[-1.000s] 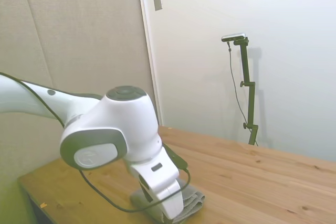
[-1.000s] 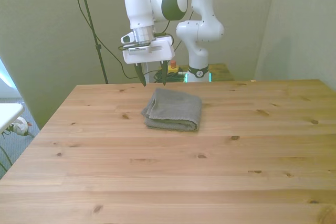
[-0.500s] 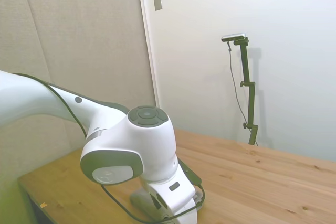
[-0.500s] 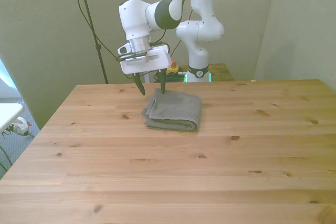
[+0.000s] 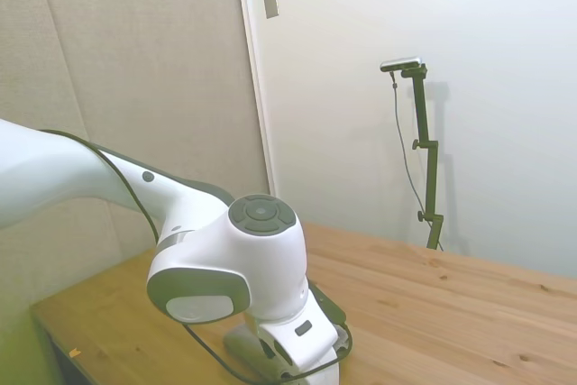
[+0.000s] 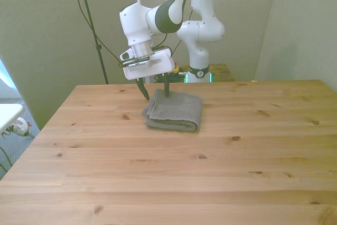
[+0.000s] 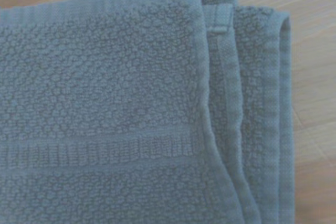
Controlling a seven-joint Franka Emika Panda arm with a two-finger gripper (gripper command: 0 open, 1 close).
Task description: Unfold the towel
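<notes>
Across the front view, the near half of the wooden table (image 6: pixel 174 183) is bare planks, with wide room on every side of the grey towel (image 6: pixel 175 110) but the far one. The towel lies folded in a thick stack toward the table's far edge, a little toward the front view's left of centre, its rounded fold facing the front view's right and its loose layered edges toward the front view's left. In the wrist view the towel (image 7: pixel 121 108) fills most of the picture, its hemmed edges stacked one over another along one side, with a strip of table (image 7: pixel 315 77) just beyond them.

The gripper (image 6: pixel 154 90) stands over the towel's far-left corner with its dark fingers (image 6: pixel 144 90) spread wide: one hangs just off the towel's edge above bare wood, the other reaches the towel's top near its far edge. In the side view the white arm (image 5: pixel 225 277) hides the fingers and nearly all of the cloth.

Compared with half a second ago, the gripper is lower and closer over that corner; the towel has not shifted.
</notes>
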